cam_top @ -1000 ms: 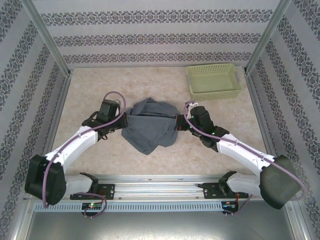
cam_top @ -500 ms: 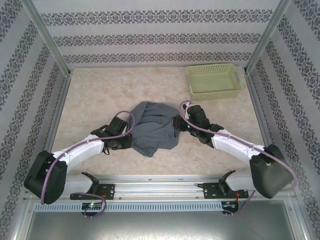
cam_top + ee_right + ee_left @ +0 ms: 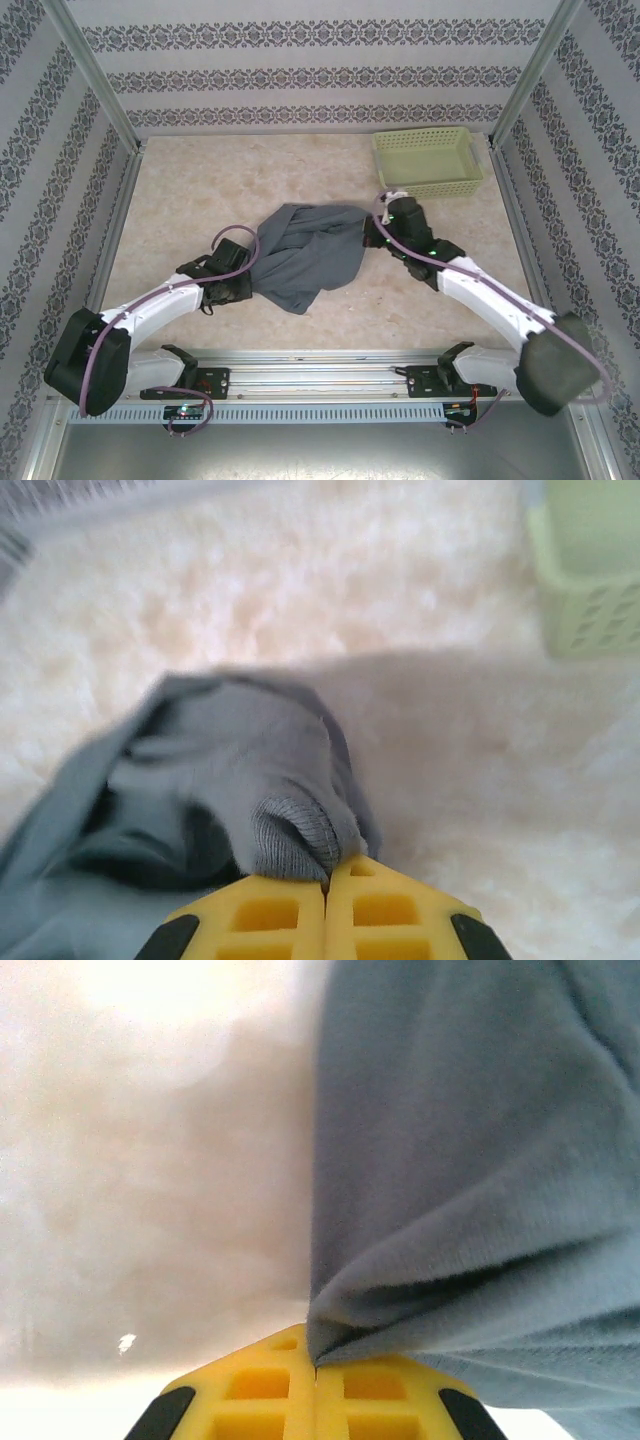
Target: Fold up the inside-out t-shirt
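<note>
Since inside-out t-shirt lies bunched mid-surface between arms, you have no fold made yet. Left tool pinched tight on cloth at shirt's left edge. Right tool pinched tight on ribbed hem or cuff at right edge. My read: you must spread it flat, then do every fold. Green basket well apart, far right.

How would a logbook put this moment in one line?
left gripper: shut on t-shirt | right gripper: shut on t-shirt | t-shirt: bunched, unfolded | basket: far right
</note>
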